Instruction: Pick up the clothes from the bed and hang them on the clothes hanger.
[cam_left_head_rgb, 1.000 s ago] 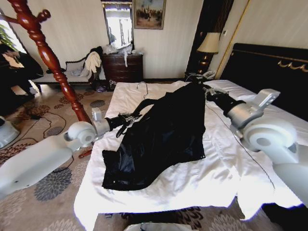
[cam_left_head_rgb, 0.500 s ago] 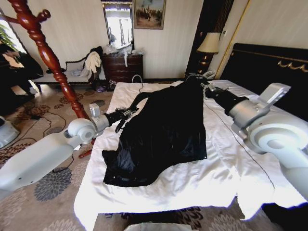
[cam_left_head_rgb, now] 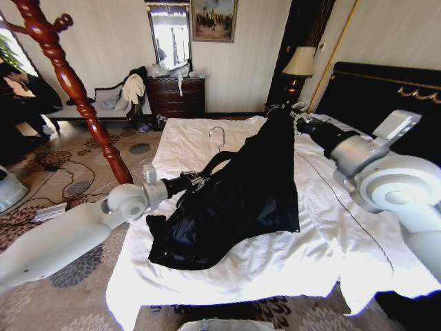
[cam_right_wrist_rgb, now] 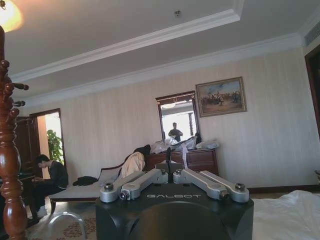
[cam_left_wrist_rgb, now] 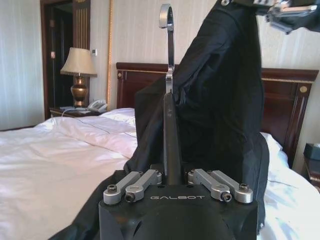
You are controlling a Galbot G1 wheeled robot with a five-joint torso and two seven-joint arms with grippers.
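Currently the left gripper (cam_left_wrist_rgb: 172, 186) has its jaws pinched on one black arm of the clothes hanger (cam_left_head_rgb: 213, 162), silver hook pointing up, at about 9 o'clock from the clothes (cam_left_head_rgb: 238, 200). Right gripper (cam_left_head_rgb: 298, 124), at 12 o'clock of the garment, is clamped on its top edge and holds that end raised; the lower part lies on the bed (cam_left_head_rgb: 324, 241).

Risks, as judged: slick fabric may slip from the right pinch; the hanger, held at one narrow point, may twist as cloth drags over its shoulder; sleeves could bunch and miss the arm.
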